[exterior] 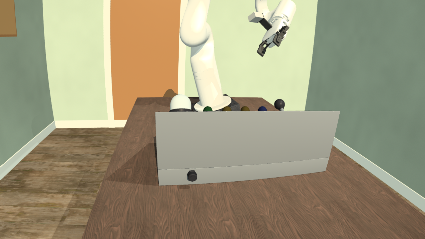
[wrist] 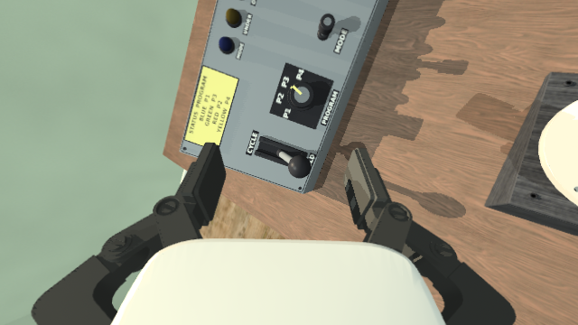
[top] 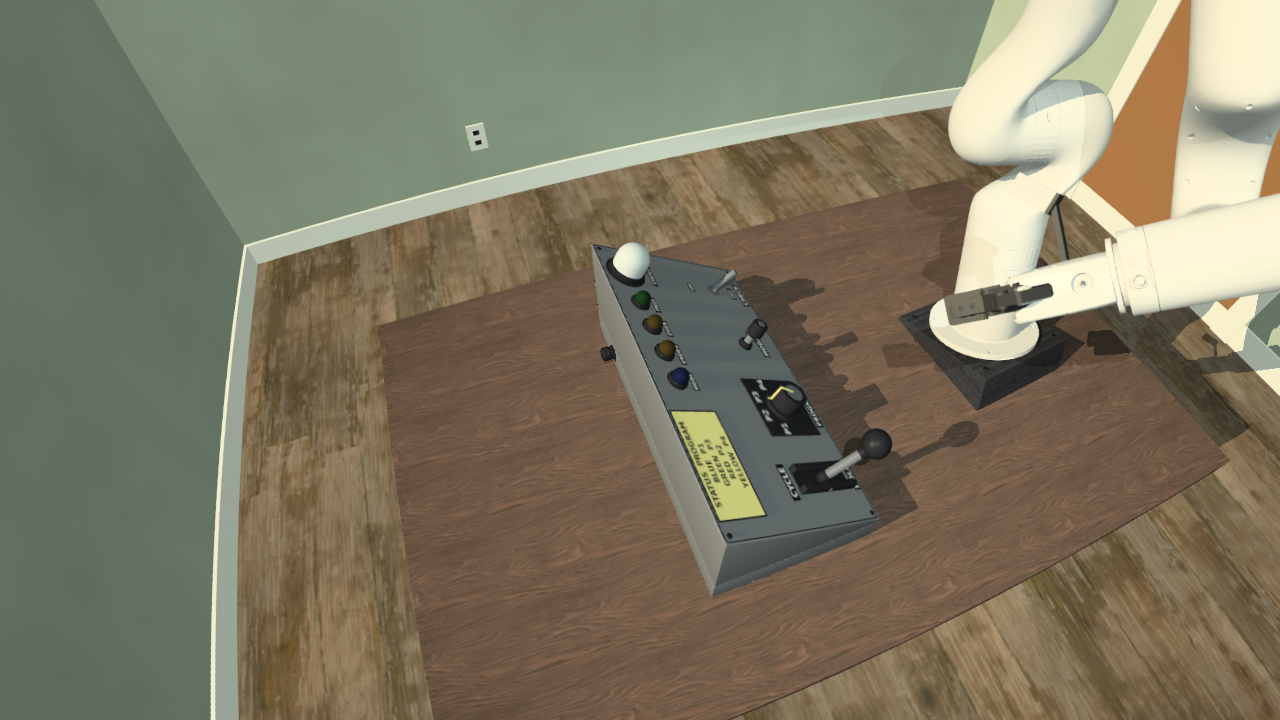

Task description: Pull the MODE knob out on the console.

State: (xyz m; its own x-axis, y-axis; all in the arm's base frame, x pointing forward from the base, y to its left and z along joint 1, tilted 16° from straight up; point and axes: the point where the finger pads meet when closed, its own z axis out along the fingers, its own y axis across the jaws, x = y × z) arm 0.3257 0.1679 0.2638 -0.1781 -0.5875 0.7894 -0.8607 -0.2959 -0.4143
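Observation:
The grey console (top: 725, 402) stands askew on the brown table. Its small black MODE knob (top: 752, 333) sits on the sloped panel near the front edge, and shows at the top of the wrist view (wrist: 326, 26) beside its label. My gripper (top: 984, 302) is open and empty, high above the table to the right of the console, well away from the knob. In the exterior view it (exterior: 269, 44) hangs high up behind the console. In the wrist view the open fingers frame the CYCLE lever's end of the panel.
The panel also carries the PROGRAM dial (top: 785, 402), the CYCLE lever with a black ball (top: 872, 444), a toggle switch (top: 723, 282), a white dome (top: 630, 260) and several coloured lamps (top: 664, 336). A small black knob (exterior: 192, 176) sits on the console's back. The arm's base (top: 984, 344) stands at the right.

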